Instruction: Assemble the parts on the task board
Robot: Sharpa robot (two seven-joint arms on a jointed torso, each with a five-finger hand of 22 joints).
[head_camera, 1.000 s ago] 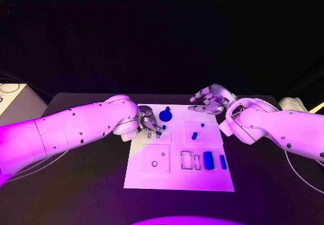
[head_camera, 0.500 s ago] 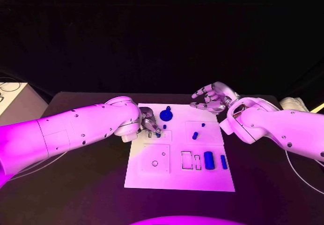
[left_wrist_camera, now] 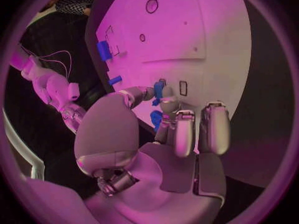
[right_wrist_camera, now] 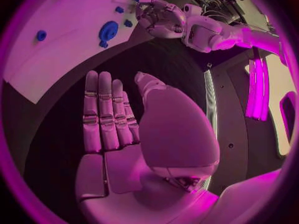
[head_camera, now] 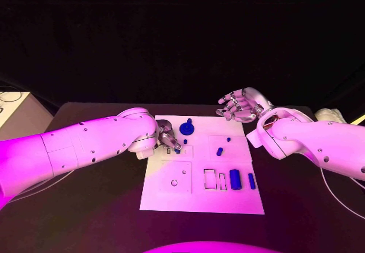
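The white task board [head_camera: 199, 197] lies mid-table. My left hand [head_camera: 167, 137] rests over its far left part and pinches a small blue part [head_camera: 178, 150] at a slot; the left wrist view shows the part [left_wrist_camera: 158, 89] between thumb and fingertip. A round blue part [head_camera: 186, 128] stands just beyond that hand. Two small blue pegs [head_camera: 219, 152] [head_camera: 228, 140] stand to its right. A wide blue block [head_camera: 235, 179] and a thin one [head_camera: 251, 181] lie at the near right. My right hand [head_camera: 242, 107] hovers beyond the board's far right corner, fingers spread, holding nothing [right_wrist_camera: 124, 129].
Empty outlined slots [head_camera: 213, 179] sit left of the wide block, and a square plate with a round hole [head_camera: 175, 178] is at the near left. Black table surrounds the board. A pale box [head_camera: 13, 113] stands off the table's left side.
My right hand has shifted a little near the board's far right corner while its fingers straightened out. The left hand and the parts have stayed put.
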